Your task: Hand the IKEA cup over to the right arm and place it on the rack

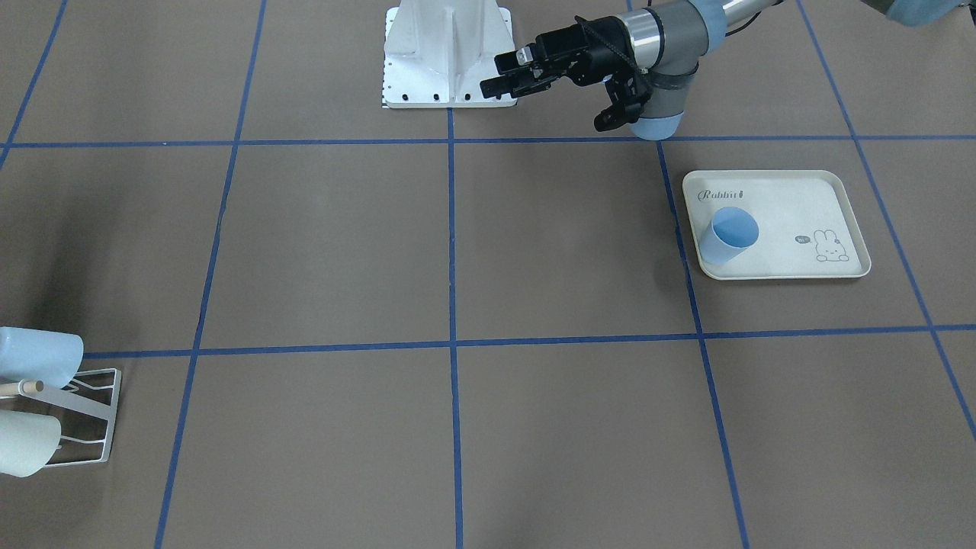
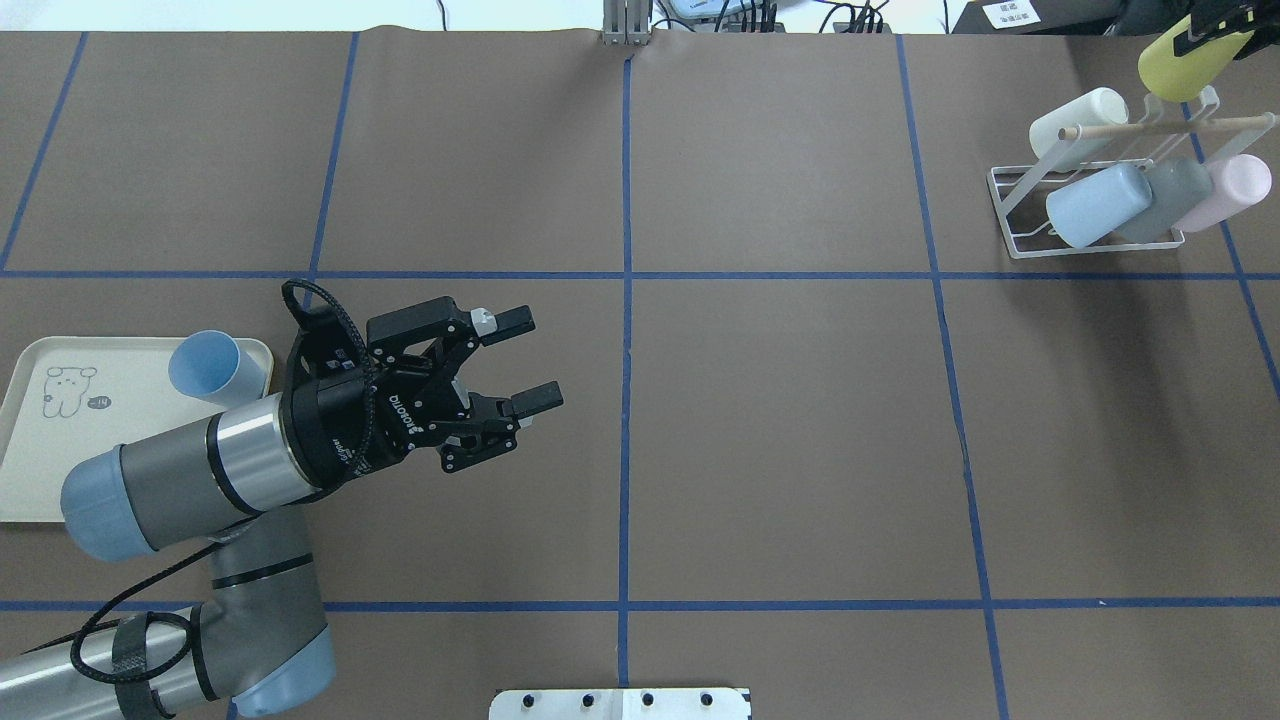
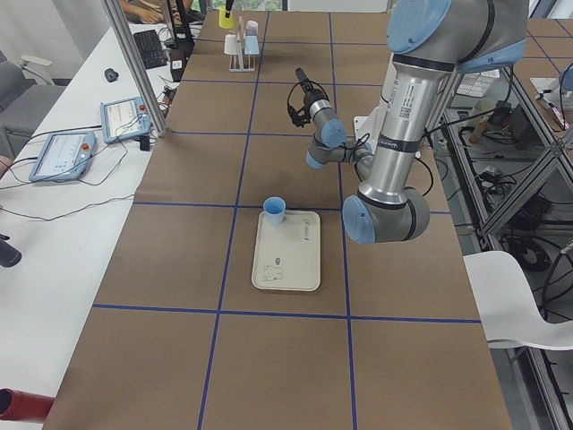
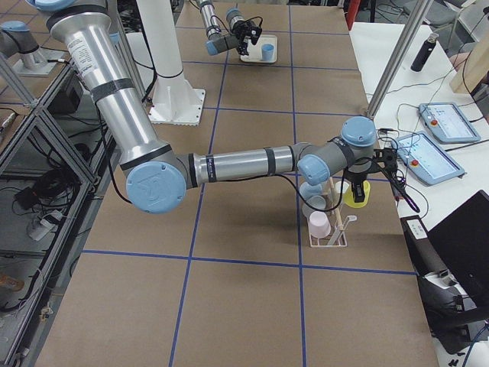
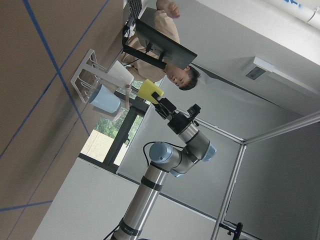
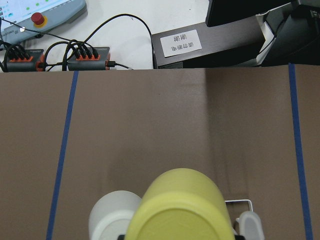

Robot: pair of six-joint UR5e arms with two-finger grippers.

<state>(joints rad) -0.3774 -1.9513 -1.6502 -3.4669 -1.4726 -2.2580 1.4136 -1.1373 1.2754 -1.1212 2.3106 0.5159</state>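
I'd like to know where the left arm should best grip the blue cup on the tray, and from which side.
Probably its side wall, from the table-centre side, where the open left gripper is. The blue cup stands upright, mouth up, at the tray's inner edge, so that wall is unobstructed.

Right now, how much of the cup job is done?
Four cups already sit on the rack. The right claw holds a yellow cup right by it, not yet placed. One blue cup waits on the tray; the left claw is open, empty.

Yellow cup (image 2: 1185,62) seemingly above rack (image 2: 1120,128).
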